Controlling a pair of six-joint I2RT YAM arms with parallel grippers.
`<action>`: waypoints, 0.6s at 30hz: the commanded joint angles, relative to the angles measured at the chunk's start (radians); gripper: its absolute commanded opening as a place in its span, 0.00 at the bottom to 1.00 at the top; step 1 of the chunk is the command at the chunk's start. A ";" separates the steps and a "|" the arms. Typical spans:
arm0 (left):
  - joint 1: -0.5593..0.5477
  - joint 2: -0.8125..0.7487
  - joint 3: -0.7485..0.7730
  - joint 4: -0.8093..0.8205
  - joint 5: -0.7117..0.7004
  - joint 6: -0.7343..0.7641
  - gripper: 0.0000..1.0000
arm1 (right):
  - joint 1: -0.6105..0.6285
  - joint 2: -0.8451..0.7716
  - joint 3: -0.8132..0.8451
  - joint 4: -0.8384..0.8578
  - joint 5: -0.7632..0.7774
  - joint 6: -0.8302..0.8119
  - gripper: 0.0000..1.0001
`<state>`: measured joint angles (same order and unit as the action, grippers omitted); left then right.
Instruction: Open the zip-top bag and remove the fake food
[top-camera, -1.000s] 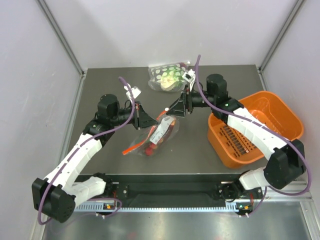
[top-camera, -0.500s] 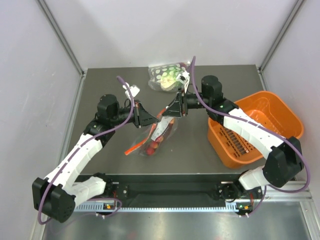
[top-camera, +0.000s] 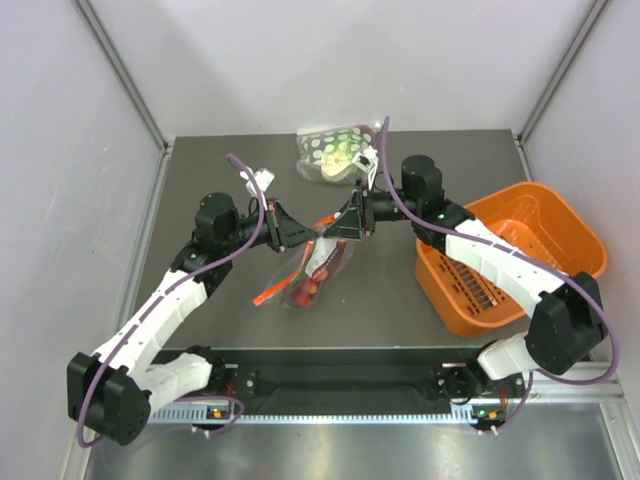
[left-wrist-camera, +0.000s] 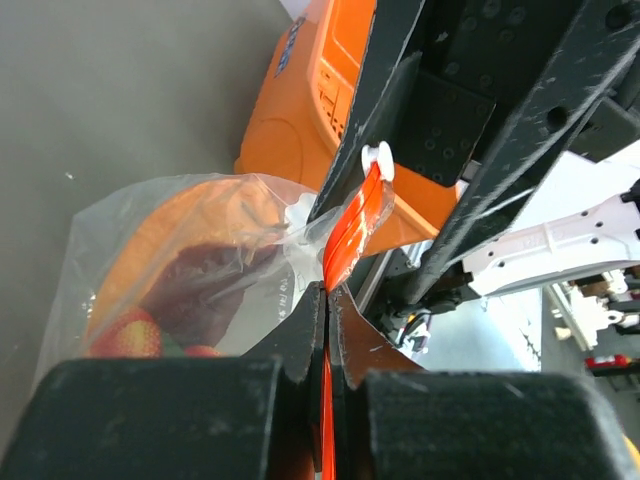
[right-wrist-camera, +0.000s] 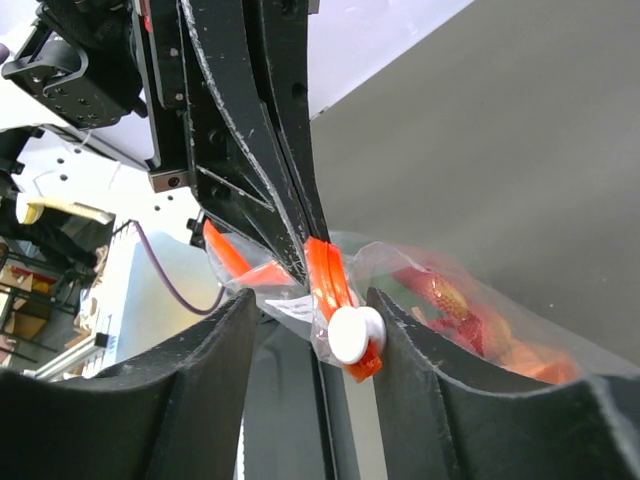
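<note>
Left arm (top-camera: 160, 305): reaching inward, jaws clamped on the red strip of the zip-top bag (top-camera: 318, 262).
Right arm (top-camera: 500, 255): opposite, jaws straddle the white slider (right-wrist-camera: 356, 335); grip unclear.
Fake food (top-camera: 304, 290): in the bag's lower end.
Nearby: orange basket (top-camera: 560, 215), right.

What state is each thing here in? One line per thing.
zip-top bag: held up by its zip strip, between both grippers
fake food: inside the bag
left gripper: shut on the zip strip
right gripper: fingers astride the white slider, grip unclear
orange basket: upright, right of the bag
</note>
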<state>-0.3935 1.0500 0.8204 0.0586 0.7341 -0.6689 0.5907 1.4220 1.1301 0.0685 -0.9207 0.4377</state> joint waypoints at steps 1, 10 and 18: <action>0.001 -0.022 -0.010 0.153 -0.013 -0.052 0.00 | 0.021 0.021 -0.015 0.048 -0.017 -0.024 0.46; 0.002 -0.031 -0.024 0.181 0.031 -0.096 0.00 | 0.020 0.066 -0.017 0.091 0.026 -0.037 0.42; 0.002 -0.064 -0.010 0.080 0.051 -0.057 0.00 | 0.018 0.029 -0.009 0.086 0.135 -0.063 0.00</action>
<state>-0.3866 1.0382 0.7864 0.1043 0.7422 -0.7441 0.5941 1.4864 1.1053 0.0982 -0.8574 0.4114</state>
